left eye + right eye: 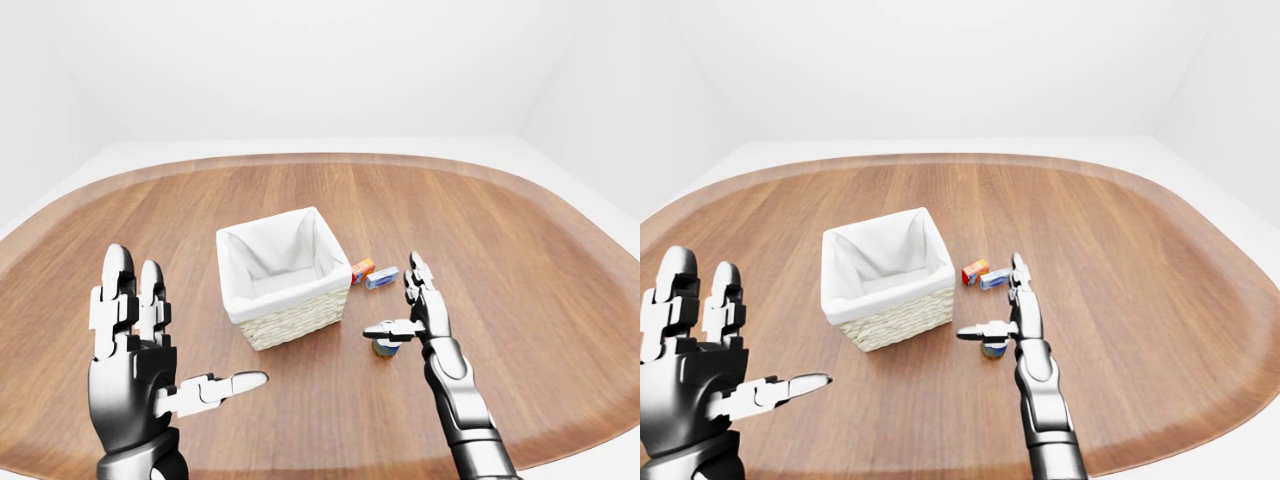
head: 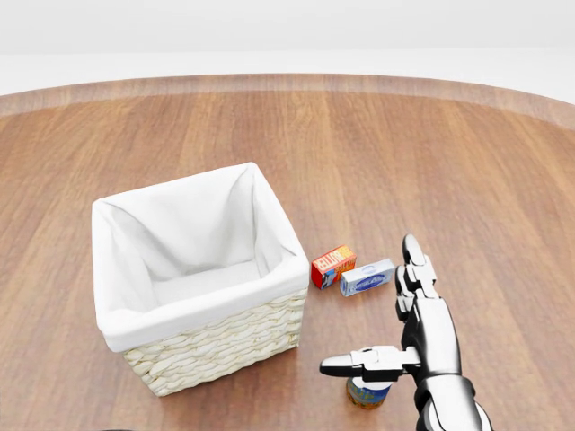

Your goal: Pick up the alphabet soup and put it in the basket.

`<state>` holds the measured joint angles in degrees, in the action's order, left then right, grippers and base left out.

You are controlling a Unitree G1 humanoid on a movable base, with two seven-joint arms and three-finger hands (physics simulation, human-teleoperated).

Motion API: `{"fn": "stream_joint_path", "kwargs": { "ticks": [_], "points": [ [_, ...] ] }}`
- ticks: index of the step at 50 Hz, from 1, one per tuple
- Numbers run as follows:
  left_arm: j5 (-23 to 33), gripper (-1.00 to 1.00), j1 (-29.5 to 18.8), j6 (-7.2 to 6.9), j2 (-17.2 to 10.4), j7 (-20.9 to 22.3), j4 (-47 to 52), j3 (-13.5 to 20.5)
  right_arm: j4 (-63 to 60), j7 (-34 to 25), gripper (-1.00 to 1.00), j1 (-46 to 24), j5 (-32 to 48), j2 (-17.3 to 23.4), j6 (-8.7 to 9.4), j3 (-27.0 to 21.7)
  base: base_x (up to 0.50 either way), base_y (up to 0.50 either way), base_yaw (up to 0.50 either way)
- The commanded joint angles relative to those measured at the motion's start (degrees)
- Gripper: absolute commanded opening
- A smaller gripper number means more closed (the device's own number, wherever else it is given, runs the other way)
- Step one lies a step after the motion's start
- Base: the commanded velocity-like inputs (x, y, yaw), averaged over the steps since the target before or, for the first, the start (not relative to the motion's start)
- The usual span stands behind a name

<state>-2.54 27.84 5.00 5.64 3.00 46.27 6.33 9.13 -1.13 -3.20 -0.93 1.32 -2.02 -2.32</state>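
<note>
Both eye views show the left hand [image 1: 140, 370] raised at lower left, fingers spread. Head view shows the right hand [image 2: 409, 337] spread over the alphabet soup [image 2: 368, 393] upright on the table [image 2: 467, 180], then the basket [image 2: 202, 269] and two small boxes [image 2: 352, 272] beyond.

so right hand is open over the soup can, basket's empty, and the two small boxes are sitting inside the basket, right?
Not quite. The two small boxes lie on the table beside the basket, on its right in the head view, not inside it. The rest holds: the right hand is open over the soup can, and the basket is empty.
</note>
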Motion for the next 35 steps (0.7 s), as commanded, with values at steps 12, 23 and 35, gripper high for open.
{"fn": "stream_joint_path", "kwargs": {
  "ticks": [12,23,35],
  "points": [
    [-0.5,1.00,-0.2,0.00,-0.3,0.3,-0.1,-0.1,10.2,0.9,1.00,-2.1,1.9,1.4,-2.98,-1.5,0.00,0.00,0.00],
    [-0.3,1.00,0.0,0.00,0.0,1.0,0.0,-0.3,40.4,3.9,1.00,-12.6,4.7,2.9,-2.98,-1.9,0.00,0.00,0.00],
    [-0.6,1.00,-0.2,0.00,-0.3,0.8,0.0,-0.3,45.9,4.5,1.00,-14.8,4.4,3.3,-2.98,-1.4,0.00,0.00,0.00]
  ]
}}
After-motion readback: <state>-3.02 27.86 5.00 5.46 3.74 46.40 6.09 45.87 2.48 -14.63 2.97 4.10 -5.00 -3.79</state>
